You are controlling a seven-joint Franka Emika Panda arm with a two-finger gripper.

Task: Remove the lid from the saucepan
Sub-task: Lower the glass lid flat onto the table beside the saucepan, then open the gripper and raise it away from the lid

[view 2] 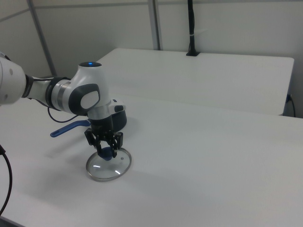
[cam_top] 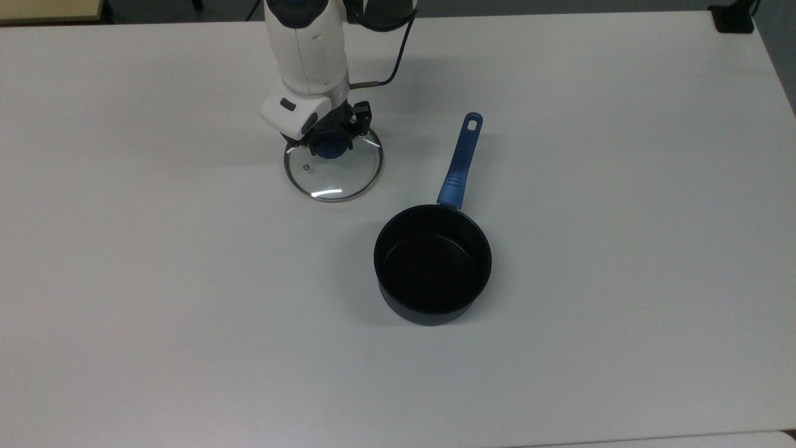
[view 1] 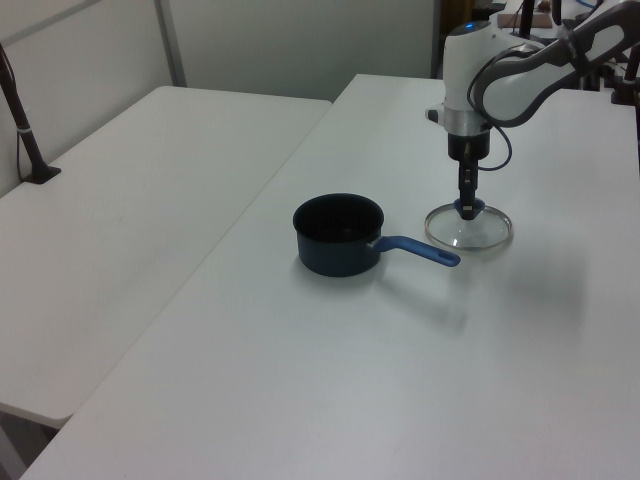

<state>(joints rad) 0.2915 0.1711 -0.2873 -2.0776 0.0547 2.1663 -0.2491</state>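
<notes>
The lid (cam_top: 333, 177), clear glass with a steel rim and a blue knob, lies flat on the white table (cam_top: 186, 280), apart from the saucepan. The dark saucepan (cam_top: 432, 264) stands uncovered to the top view's lower right of the lid, its blue handle (cam_top: 461, 158) pointing away. My gripper (cam_top: 331, 144) hangs straight down over the knob, open, with a finger on either side of it. In the left view the gripper (view 1: 466, 207) is over the lid (view 1: 470, 232), to the right of the saucepan (view 1: 338, 235). In the right view the gripper (view 2: 107, 150) straddles the knob above the lid (view 2: 106, 168).
A black cable (cam_top: 398, 50) runs from the arm across the table's far side. A black clamp (cam_top: 734, 18) sits at the top view's upper right corner. A second white table (view 1: 130, 170) with a black post (view 1: 25, 130) stands on the left view's left.
</notes>
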